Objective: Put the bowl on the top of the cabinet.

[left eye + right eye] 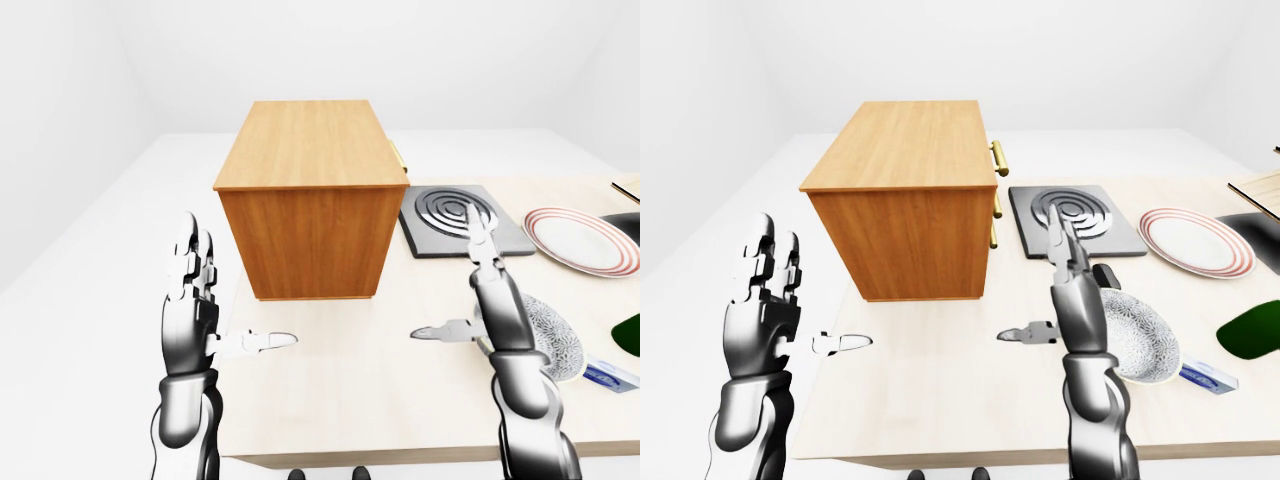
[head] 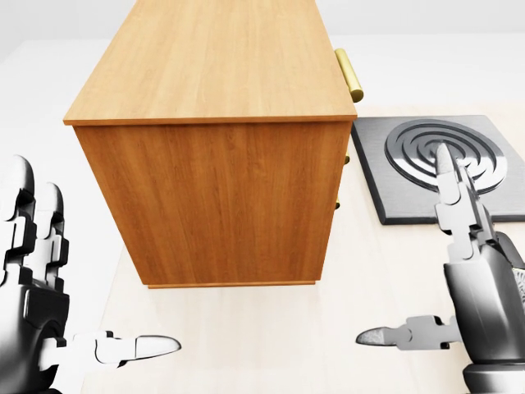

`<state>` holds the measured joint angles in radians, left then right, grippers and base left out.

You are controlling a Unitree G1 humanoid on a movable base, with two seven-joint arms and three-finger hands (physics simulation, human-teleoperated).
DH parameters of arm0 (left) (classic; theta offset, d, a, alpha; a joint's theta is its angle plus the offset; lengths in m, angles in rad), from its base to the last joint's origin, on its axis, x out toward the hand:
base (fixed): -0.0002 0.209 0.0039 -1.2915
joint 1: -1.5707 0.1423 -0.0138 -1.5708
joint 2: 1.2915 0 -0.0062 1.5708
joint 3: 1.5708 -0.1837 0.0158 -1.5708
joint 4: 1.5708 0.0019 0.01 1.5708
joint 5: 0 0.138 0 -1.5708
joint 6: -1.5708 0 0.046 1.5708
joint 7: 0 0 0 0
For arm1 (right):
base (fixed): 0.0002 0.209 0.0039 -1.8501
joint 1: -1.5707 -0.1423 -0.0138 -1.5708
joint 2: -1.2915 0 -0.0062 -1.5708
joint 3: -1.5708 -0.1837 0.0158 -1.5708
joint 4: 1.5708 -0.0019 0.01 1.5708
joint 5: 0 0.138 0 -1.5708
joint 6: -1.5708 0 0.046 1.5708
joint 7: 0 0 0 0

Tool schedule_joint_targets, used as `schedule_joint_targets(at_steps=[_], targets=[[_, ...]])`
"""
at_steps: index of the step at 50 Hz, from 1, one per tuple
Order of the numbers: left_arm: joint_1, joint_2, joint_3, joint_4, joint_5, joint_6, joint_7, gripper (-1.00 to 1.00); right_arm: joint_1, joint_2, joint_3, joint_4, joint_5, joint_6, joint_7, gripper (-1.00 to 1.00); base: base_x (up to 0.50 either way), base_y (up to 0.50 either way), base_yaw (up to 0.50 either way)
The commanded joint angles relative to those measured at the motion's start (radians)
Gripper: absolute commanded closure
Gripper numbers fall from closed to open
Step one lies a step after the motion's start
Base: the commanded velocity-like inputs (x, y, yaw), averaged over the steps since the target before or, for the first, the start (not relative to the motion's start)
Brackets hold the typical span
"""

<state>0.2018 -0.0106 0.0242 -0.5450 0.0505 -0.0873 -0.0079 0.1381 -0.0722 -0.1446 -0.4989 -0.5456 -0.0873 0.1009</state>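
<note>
Left-eye view: cabinet sitting on the table, top bare. Left hand hanging over the table's left edge, fingers straight up, thumb sticking out to the right, open, gripping nothing. Right hand showing the same pose, open, thumb pointing left. Bowl lying just right of the right hand, partly hidden behind the forearm; can't tell if touching. Hob plate sitting right of cabinet, striped plate further right. Head view: cabinet filling the upper left w/ brass handle on its right side; both hands showing open; bowl mostly out of frame. Right-eye view: bowl resting on the table right of the right forearm, blue packet just right of it, dark green thing at the right edge.
</note>
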Motion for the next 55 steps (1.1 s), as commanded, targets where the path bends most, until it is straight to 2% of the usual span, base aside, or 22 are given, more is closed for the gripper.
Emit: schedule_joint_targets(at_steps=[1, 15, 23, 36, 50, 55], targets=[[0.001, 0.0, -0.002, 0.001, 0.005, 0.0, 0.004, -1.0, 0.041, -0.041, -0.198, 0.034, -0.083, 0.0, 0.117, -1.0, 0.0, 0.0, 0.0], [0.009, 0.001, -0.011, -0.001, 0.01, 0.0, 0.003, -1.0, 0.206, 0.01, -0.479, 0.129, -0.188, 0.0, 0.272, -1.0, 0.0, 0.0, 0.0], [0.009, 0.0, -0.017, 0.004, 0.016, 0.0, 0.006, -1.0, 0.222, 0.029, -0.568, 0.179, -0.218, 0.0, 0.307, -1.0, 0.0, 0.0, 0.0], [0.009, 0.002, -0.016, 0.003, 0.013, 0.0, 0.006, -1.0, 0.22, 0.055, -0.576, 0.157, -0.229, 0.0, 0.34, -1.0, 0.0, 0.0, 0.0], [0.007, 0.002, -0.015, 0.01, 0.012, 0.0, 0.006, -1.0, 0.214, 0.055, -0.555, 0.177, -0.27, 0.0, 0.317, -1.0, 0.0, 0.0, 0.0], [0.005, 0.002, -0.015, 0.01, 0.014, 0.0, 0.007, -1.0, 0.197, 0.034, -0.53, 0.214, -0.311, 0.0, 0.282, -1.0, 0.0, 0.0, 0.0]])
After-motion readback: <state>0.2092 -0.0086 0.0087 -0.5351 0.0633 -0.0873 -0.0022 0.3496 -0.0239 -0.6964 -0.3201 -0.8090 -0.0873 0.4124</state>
